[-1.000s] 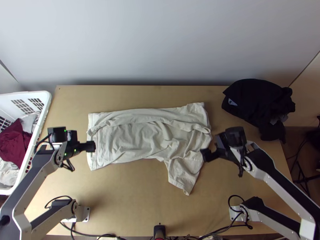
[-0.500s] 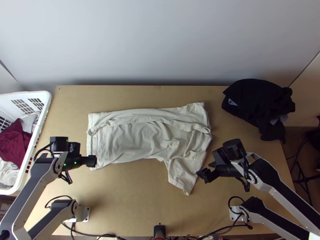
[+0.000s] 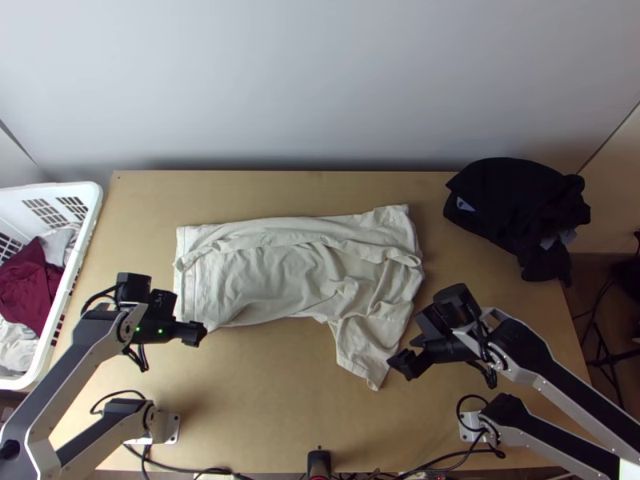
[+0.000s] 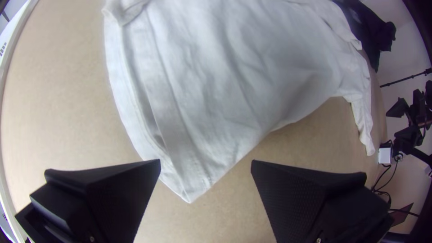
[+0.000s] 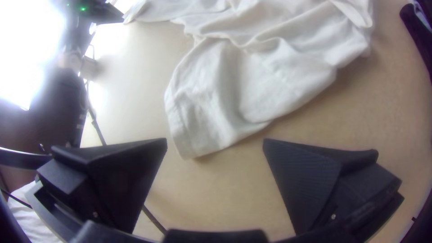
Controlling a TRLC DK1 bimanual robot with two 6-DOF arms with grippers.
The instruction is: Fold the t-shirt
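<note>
Plainly, the shirt (image 3: pixel 272 276) lies on the tabletop (image 3: pixel 280 400) as a long, wrinkled off-white band running left to right. A rumpled fold stretches along its far side, and 1 sleeve (image 3: pixel 370 352) juts toward the near edge by the right end.

The left hand (image 3: pixel 194 334) is at the shirt's near left corner. In the left wrist view, the fingers of the left hand (image 4: pixel 206 162) stand wide apart with the hem corner between them in the picture, gripping nothing.

The right hand (image 3: pixel 404 353) is just beside the sleeve's end. In the right wrist view, the right hand (image 5: pixel 215 140) is also wide open and holds nothing.

At the left stands a white basket (image 3: pixel 90 232) with dark red and pale cloth inside; black cloth (image 3: pixel 512 200) lies heaped at the far right.
</note>
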